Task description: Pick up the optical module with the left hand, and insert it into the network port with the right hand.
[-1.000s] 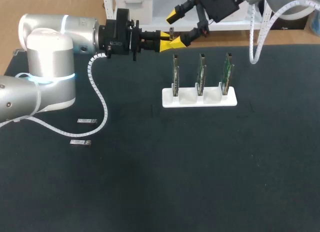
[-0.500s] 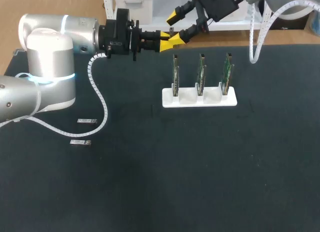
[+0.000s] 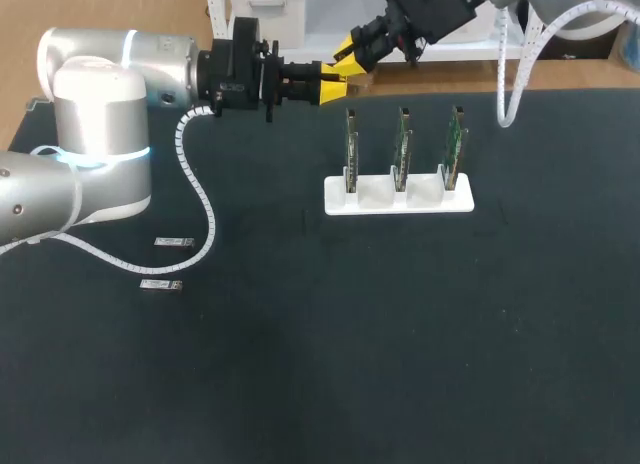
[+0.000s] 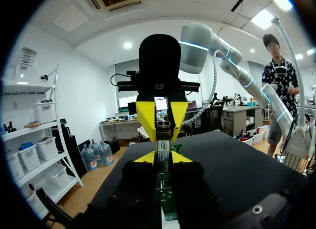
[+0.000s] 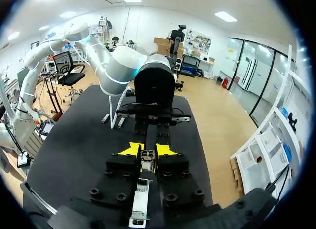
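Observation:
The optical module point(image 3: 343, 72), a small silver bar, hangs in the air behind the rack, with both grippers on it. My left gripper point(image 3: 336, 77) comes in level from the left and is shut on one end. My right gripper point(image 3: 352, 56) comes down from the back right and is shut on the other end. In the left wrist view the module point(image 4: 162, 146) sticks out ahead of my left gripper point(image 4: 161, 157), between the right arm's yellow fingers point(image 4: 146, 119). In the right wrist view the module point(image 5: 146, 159) sits in my right gripper point(image 5: 147, 150). Three green network cards point(image 3: 404, 144) stand upright in a white rack point(image 3: 398, 199).
Two spare modules point(image 3: 173, 242) point(image 3: 160, 284) lie on the black mat at the left, near the left arm's white cable hose point(image 3: 205, 209). The rack shows under the grippers as green card edges in the left wrist view point(image 4: 168, 204).
My right gripper has gone from wide open to shut around the module's free end. The left arm and the module have stayed in place.

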Controlling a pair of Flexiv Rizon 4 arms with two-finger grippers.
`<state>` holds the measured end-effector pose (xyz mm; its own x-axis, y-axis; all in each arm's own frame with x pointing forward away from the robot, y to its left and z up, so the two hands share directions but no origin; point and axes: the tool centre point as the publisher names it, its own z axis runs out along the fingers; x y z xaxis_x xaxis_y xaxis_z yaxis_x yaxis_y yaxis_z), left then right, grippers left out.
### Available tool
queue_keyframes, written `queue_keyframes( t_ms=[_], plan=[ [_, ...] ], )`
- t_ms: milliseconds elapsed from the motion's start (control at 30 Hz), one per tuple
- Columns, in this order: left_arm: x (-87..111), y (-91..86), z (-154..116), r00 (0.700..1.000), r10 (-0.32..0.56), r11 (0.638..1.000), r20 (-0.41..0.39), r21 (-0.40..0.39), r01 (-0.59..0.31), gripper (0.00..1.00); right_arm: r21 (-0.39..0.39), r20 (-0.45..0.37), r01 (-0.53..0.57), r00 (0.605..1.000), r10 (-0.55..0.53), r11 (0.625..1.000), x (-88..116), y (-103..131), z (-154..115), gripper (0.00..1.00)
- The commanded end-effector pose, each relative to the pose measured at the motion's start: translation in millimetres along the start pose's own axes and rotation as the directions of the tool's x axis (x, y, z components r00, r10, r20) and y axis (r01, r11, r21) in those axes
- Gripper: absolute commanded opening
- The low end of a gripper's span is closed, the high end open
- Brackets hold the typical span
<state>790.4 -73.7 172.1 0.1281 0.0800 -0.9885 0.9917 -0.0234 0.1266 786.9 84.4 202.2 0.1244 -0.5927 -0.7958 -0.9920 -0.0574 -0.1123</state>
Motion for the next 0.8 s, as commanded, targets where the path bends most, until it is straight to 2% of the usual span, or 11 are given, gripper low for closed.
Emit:
queue_keyframes(
  t_ms=[33, 167, 200, 233, 267, 800],
  plan=[
    [0.3, 2.2, -0.3, 1.0, 0.0, 1.0, -0.001, 0.002, 0.0, 0.0, 0.001, 0.001, 0.001, 1.0, -0.001, 1.0, -0.6, 1.3, 0.0, 0.0],
    [0.3, 2.2, -0.3, 1.0, 0.0, 1.0, -0.001, 0.002, 0.0, 0.0, 0.0, 0.004, 0.001, 1.0, -0.001, 1.0, -0.9, 1.8, -0.4, 0.0],
    [0.3, 2.2, -0.3, 1.0, 0.0, 1.0, -0.001, 0.002, 0.0, 0.15, 0.0, 0.004, 0.001, 1.0, -0.001, 1.0, -1.0, 1.9, -0.5, 0.0],
    [0.3, 2.2, -0.3, 1.0, 0.0, 1.0, -0.001, 0.002, 0.0, 0.61, 0.0, 0.005, 0.002, 1.0, -0.002, 1.0, -1.4, 2.5, -0.7, 0.0],
    [0.3, 2.2, -0.3, 1.0, 0.0, 1.0, -0.001, 0.002, 0.0, 1.0, -0.001, 0.006, 0.002, 1.0, -0.002, 1.0, -1.5, 2.7, -0.8, 0.0],
    [0.4, 2.1, -0.3, 1.0, 0.001, 1.0, -0.001, 0.004, -0.001, 1.0, 0.0, 0.019, 0.005, 1.0, -0.005, 1.0, -3.9, 4.3, -3.2, 0.0]
  ],
)
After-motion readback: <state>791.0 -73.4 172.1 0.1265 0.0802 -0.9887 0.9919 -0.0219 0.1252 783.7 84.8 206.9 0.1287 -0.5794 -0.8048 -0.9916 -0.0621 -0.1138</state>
